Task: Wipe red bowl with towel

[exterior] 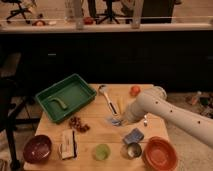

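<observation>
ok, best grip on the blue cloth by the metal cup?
Probably top-down on the blue cloth's bunched far edge: it lies low on the table, and the metal cup crowds its near side. The gripper is just beyond it, by the spatula.

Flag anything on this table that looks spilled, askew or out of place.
Nothing looks tipped or broken. A dark reddish clump lies loose on the table beside the green tray, like a spill. The tray sits skewed to the table edge. The tool is low over a blue cloth mid-table.
</observation>
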`<state>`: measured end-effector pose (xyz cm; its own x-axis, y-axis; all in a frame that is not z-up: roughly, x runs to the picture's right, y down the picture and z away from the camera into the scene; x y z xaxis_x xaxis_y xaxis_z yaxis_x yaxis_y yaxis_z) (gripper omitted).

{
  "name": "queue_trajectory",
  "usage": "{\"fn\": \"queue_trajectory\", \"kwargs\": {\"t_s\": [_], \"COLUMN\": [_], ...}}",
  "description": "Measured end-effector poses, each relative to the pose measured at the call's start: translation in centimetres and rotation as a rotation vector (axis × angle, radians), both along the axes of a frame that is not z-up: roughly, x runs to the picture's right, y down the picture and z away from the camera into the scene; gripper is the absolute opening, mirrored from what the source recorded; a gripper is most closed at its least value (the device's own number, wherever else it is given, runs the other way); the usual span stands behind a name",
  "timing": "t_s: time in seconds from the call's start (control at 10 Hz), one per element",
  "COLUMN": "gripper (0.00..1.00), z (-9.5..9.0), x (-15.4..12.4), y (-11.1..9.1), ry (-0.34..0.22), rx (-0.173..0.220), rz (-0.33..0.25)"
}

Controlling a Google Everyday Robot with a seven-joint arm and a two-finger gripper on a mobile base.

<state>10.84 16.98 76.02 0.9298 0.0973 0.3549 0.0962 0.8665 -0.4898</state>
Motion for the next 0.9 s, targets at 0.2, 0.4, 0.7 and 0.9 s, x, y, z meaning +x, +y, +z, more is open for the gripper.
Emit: {"fn": "queue_trajectory", "kwargs": {"t_s": [0.2, 0.4, 0.7, 0.9], "gripper": [0.00, 0.00, 0.00, 0.00], "z": [-1.6, -3.6, -5.2, -5.9], "x": [1.9, 4.7, 6.8, 8.0], "y": [0.2, 1.1, 2.0, 2.9], "ry": [0.023, 0.058, 0.091, 0.110], "rx": [0.024, 0.047, 0.065, 0.067], "rz": [0.010, 0.038, 0.077, 0.098]}}
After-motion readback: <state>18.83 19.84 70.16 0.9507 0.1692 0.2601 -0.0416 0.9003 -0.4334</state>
